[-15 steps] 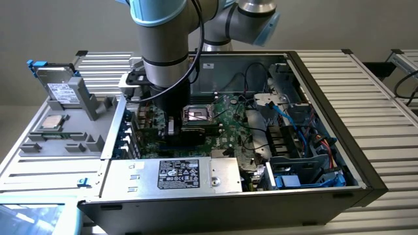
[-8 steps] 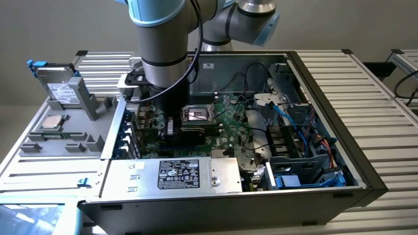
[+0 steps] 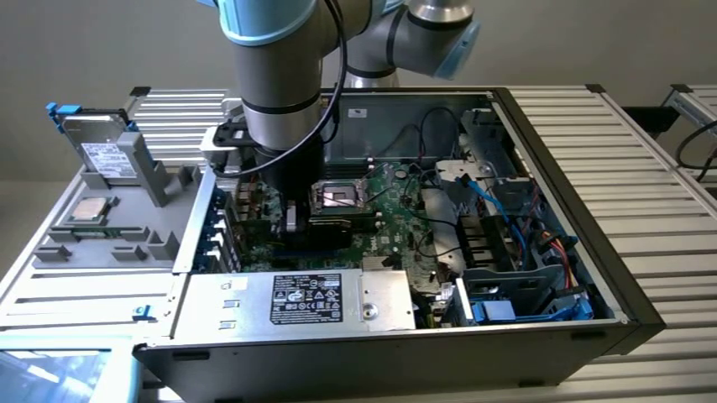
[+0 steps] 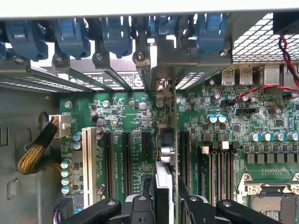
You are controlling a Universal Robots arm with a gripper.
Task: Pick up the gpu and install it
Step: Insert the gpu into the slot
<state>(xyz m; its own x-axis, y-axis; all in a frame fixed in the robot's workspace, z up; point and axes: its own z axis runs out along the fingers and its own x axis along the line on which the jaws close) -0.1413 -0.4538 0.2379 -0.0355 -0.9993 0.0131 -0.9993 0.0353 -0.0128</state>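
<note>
Gripper closed partway on the gpu, clamping the card's upper edge between both fingers; card held edge-on and upright above the motherboard, inside the open computer case. In the exterior view the arm reaches down into the case beside the CPU socket, with the card's pale edge visible below the wrist.

Judgement: the step in hand is seating the card. Its silver bracket end appears lined up with the rear slot openings, and its lower edge stands along one expansion slot. To do this well, keep the card vertical, hold the edge connector parallel to the slot, and press straight down without twisting.

Count: one gpu; five blue retaining clips along the rear wall; one white slot and at least four dark slots on the motherboard.
</note>
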